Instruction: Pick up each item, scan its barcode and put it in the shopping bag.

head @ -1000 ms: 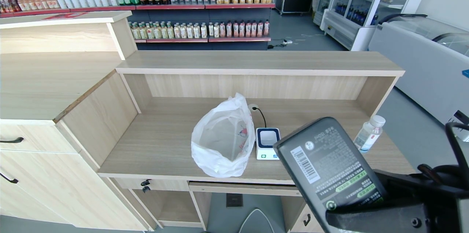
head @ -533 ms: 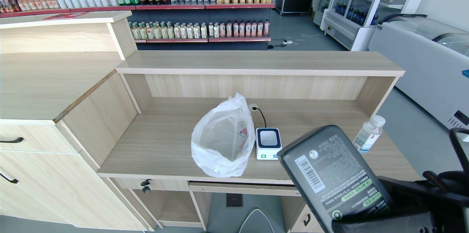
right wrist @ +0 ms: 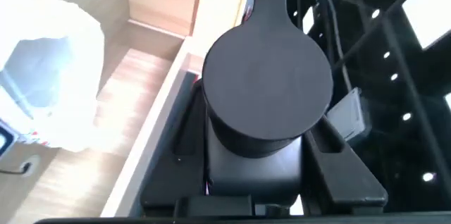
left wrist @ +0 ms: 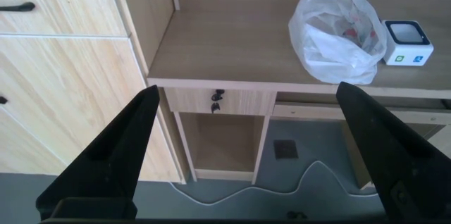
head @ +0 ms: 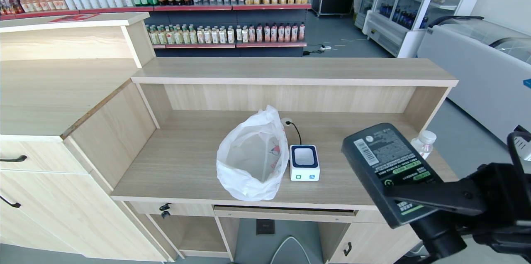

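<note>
Wooden counter (head: 182,164) holds white plastic shopping bag (head: 251,160) beside white scanner (head: 304,162). Head view: we see right gripper (head: 415,196) clamped on flat black barcoded package (head: 381,158) over counter's right end. Left wrist view: left gripper (left wrist: 248,94) spread wide.

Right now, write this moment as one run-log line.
right tool: shut on dark pack | scanner: on counter beside bag | left tool: open
</note>
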